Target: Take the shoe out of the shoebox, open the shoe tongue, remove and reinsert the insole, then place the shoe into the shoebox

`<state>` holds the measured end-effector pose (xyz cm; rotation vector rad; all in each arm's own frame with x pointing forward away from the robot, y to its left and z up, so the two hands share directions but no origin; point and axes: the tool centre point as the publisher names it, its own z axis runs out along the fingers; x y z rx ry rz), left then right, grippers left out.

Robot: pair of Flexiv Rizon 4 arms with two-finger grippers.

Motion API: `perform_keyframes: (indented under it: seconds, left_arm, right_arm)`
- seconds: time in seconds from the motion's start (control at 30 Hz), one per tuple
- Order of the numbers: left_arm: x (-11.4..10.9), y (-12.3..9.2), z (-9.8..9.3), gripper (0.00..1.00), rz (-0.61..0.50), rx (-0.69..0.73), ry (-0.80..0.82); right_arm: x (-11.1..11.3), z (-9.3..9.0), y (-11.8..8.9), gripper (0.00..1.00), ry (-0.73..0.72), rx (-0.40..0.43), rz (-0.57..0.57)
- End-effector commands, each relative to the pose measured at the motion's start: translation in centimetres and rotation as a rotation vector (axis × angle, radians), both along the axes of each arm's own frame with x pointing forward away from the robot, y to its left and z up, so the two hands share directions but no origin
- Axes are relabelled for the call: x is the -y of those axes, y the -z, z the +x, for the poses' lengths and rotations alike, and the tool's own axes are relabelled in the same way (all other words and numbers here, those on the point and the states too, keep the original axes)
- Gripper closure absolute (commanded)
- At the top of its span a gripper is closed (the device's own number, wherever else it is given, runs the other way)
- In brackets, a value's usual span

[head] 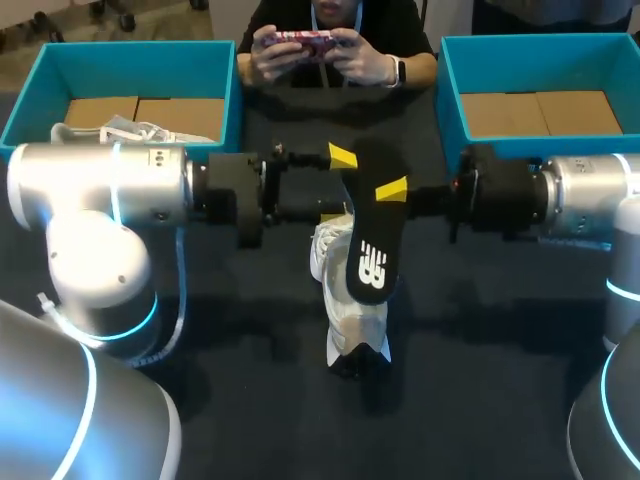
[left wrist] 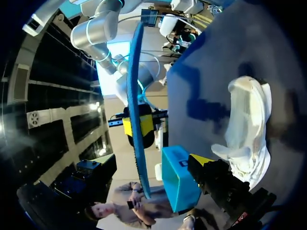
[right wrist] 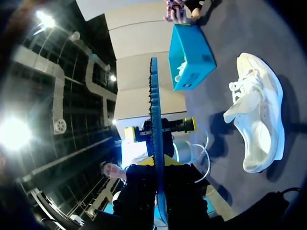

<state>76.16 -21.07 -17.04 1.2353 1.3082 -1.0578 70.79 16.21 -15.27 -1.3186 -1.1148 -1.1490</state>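
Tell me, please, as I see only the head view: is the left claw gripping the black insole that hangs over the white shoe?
Observer: No. In the right wrist view the left claw is open, its yellow tips wide apart and not pinching the flat black insole.
Operator: Thank you. Does the right claw have it, then?
Observer: Yes. The left wrist view shows the right claw shut on the insole's edge.
Operator: And what colour is its underside?
Observer: Blue, as the left wrist view shows.
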Motion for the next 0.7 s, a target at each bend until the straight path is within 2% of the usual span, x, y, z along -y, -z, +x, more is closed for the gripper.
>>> perform_keyframes:
  seconds: [0.03, 0.2, 0.4, 0.7]
  left_arm:
    - [0.83, 0.14, -0.16, 0.00, -0.019, -0.002, -0.019]
    - [0.83, 0.14, -0.16, 0.00, -0.019, -0.002, -0.019]
    - [0.83, 0.14, -0.16, 0.00, -0.019, -0.002, -0.019]
    - [1.54, -0.38, 0.26, 0.00, -0.039, -0.003, -0.015]
  right_arm:
    - [-0.43, 0.40, 0.18, 1.00, -0.007, -0.011, -0.011]
    - [-0.14, 0.55, 0.48, 1.00, -0.012, -0.061, -0.066]
    - [-0.10, 1.08, 0.83, 1.00, 0.000, -0.023, -0.055]
    - [-0.53, 0.65, 1.11, 1.00, 0.000, -0.014, -0.045]
